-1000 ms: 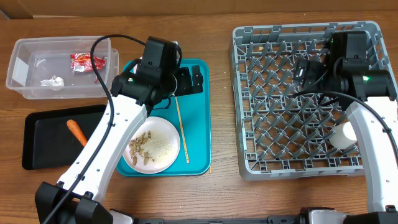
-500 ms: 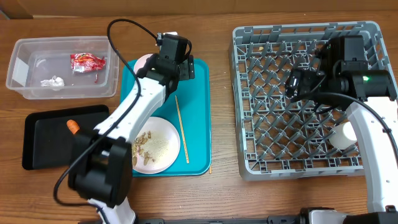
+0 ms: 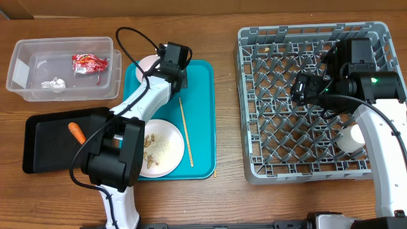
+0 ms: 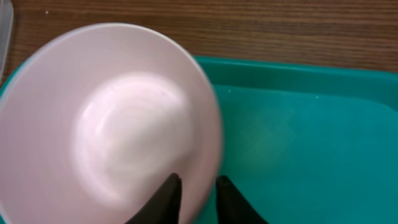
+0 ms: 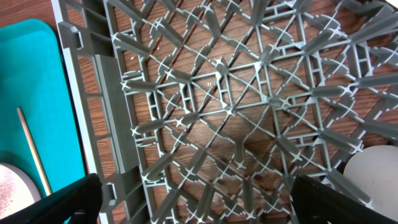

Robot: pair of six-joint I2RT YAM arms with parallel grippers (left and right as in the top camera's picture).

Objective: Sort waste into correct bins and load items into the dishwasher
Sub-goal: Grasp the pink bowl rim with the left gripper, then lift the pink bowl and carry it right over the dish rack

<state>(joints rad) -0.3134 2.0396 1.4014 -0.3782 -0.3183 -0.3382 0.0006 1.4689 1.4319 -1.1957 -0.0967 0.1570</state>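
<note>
A white bowl (image 4: 118, 124) sits at the far left corner of the teal tray (image 3: 198, 95). My left gripper (image 4: 196, 186) is shut on the bowl's right rim (image 3: 148, 62), one finger inside and one outside. The white plate (image 3: 166, 149) with beige food scraps (image 3: 147, 146) lies at the tray's near end, one chopstick (image 3: 185, 130) beside it. My right gripper (image 5: 196, 180) hangs open and empty over the grey dish rack (image 3: 254, 105); overhead, this right gripper (image 3: 304, 88) is above the rack's middle. A white cup lies in the rack.
The clear tub (image 3: 25, 89) at far left holds the red wrapper (image 3: 89, 63) and white tissue (image 3: 54, 83). The black tray (image 3: 44, 149) in front of it holds the carrot (image 3: 77, 132). Bare wooden table lies between teal tray and rack.
My left arm has reached to the tray's far left corner and its jaws have closed on the bowl's rim. The right gripper has drifted slightly left over the rack, still open.
</note>
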